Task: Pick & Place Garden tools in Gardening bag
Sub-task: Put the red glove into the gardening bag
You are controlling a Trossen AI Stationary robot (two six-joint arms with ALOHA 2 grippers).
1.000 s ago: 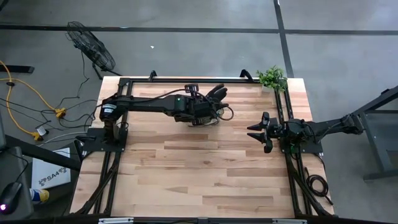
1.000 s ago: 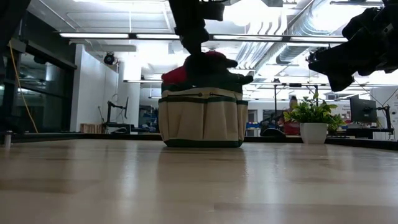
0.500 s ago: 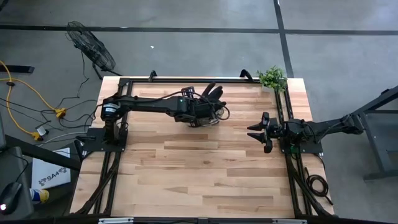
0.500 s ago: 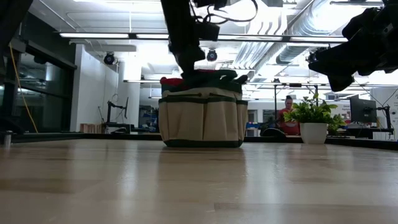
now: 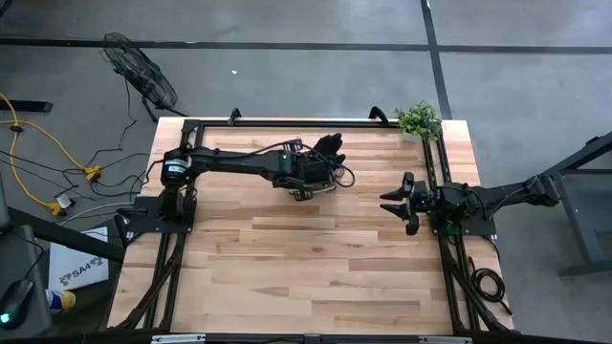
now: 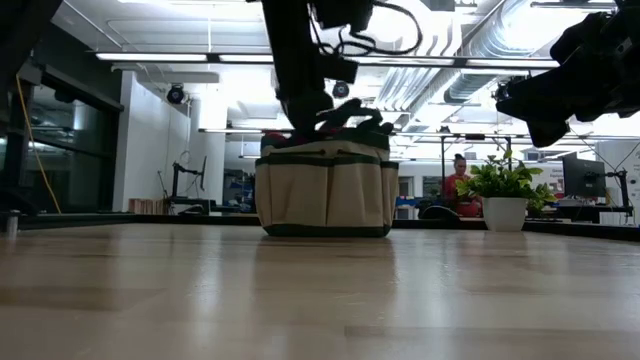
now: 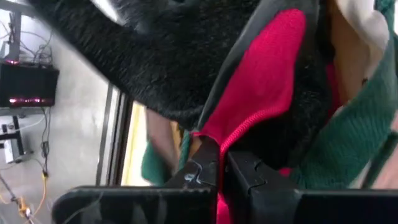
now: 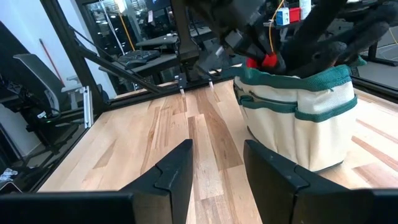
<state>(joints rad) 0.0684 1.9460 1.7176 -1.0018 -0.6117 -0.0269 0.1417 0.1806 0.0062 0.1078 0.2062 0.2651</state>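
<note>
Left gripper [image 7: 221, 163] clamped tight on glove [image 7: 261, 93], over bag [image 6: 325, 188]. Needs pushing deeper before release. Right gripper [image 8: 214, 163] partly open, empty, near table's right edge.

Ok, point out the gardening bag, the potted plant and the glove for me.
gardening bag [image 6: 325, 195], low view, on its front pocket panel.
potted plant [image 6: 504, 212], low view, on its white pot.
glove [image 7: 264, 87], left wrist view, on its red cuff.
</note>
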